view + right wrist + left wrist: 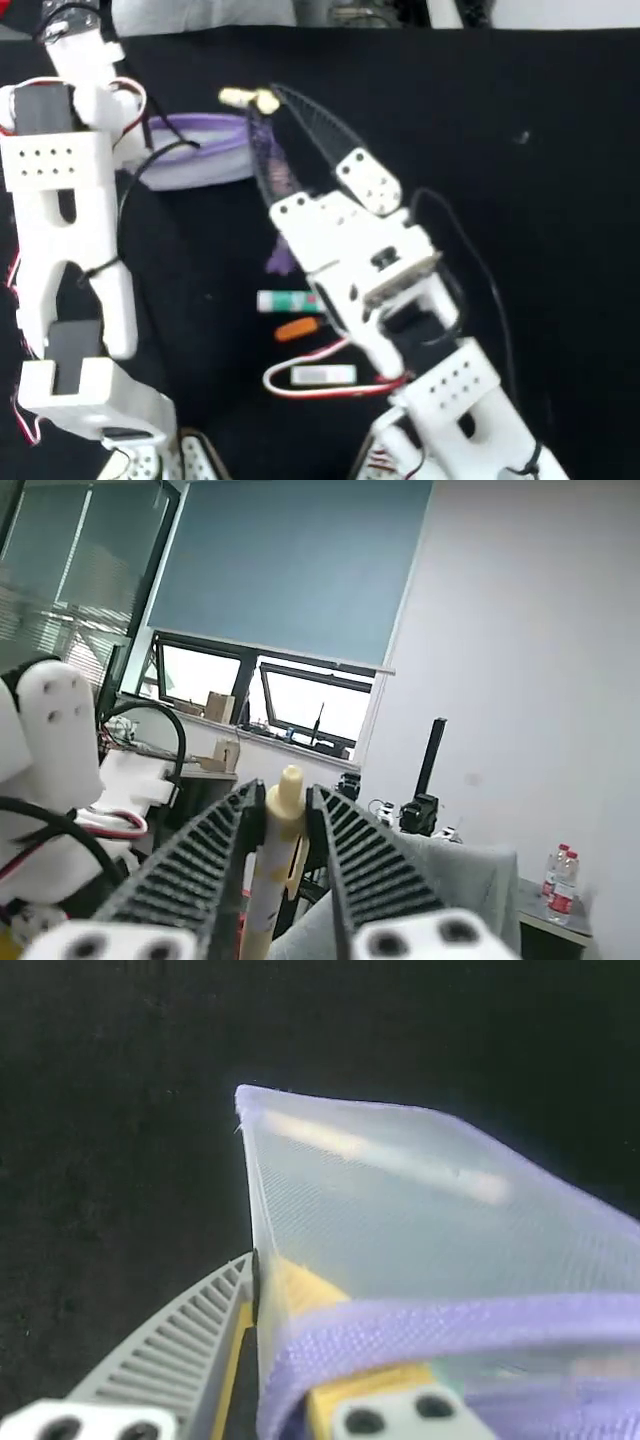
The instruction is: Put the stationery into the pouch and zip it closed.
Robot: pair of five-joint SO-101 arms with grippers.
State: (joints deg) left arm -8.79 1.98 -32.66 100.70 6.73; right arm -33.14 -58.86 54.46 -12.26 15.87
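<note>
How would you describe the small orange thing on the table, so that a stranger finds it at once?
On the black table, look beside the white arm that holds the cream pen. Three small things lie in a row there; the orange piece is the middle one, between the green-and-white stick and the white block, and the only orange one.

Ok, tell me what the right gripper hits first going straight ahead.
Nothing close, it seems: the right gripper, shut on a pen, points upward, just past the pouch; depth is unclear.
</note>
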